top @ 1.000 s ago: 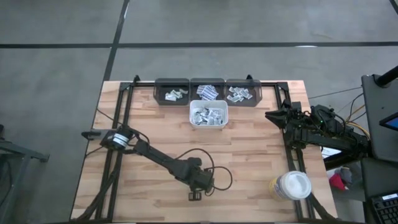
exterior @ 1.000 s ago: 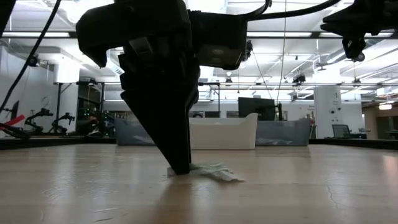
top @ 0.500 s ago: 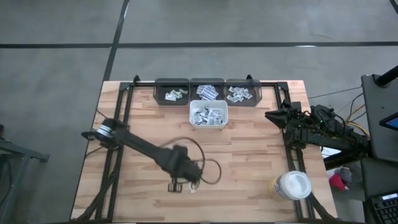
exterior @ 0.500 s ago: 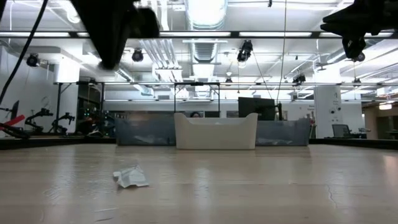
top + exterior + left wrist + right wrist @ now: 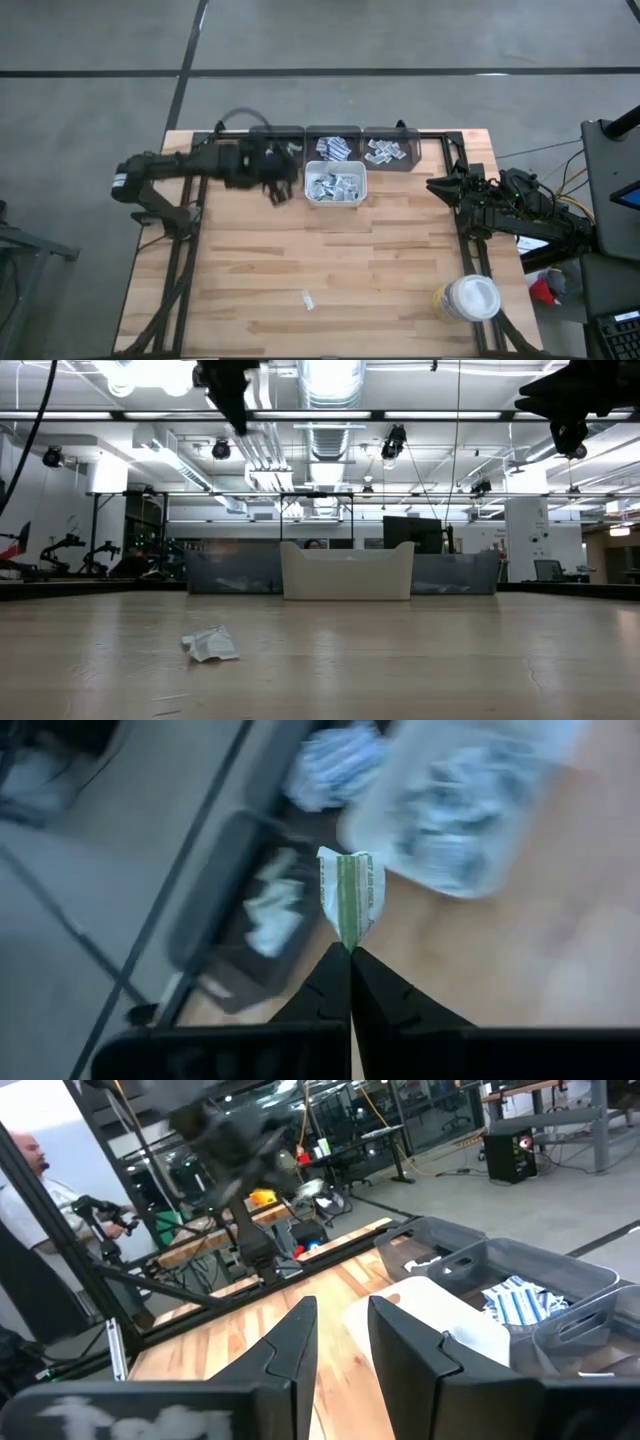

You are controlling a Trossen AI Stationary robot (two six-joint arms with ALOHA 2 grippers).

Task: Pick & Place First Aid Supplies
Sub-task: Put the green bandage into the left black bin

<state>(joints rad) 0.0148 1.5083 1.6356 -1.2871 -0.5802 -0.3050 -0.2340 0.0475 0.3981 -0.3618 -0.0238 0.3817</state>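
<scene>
The left gripper (image 5: 274,190) has swung from the table's near edge to just beside the white bin (image 5: 336,185). Its fingers pinch a greenish sachet (image 5: 350,896). The right gripper (image 5: 335,1342), fingers spread, waits off to the side.

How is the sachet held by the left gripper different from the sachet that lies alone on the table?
The held sachet is off the table, pinched at its lower edge by the shut left gripper near the bins; the loose sachet lies on the wooden table toward its near edge. The held sachet shows a green stripe; the loose sachet looks white and crumpled. Both are small flat packets.
</scene>
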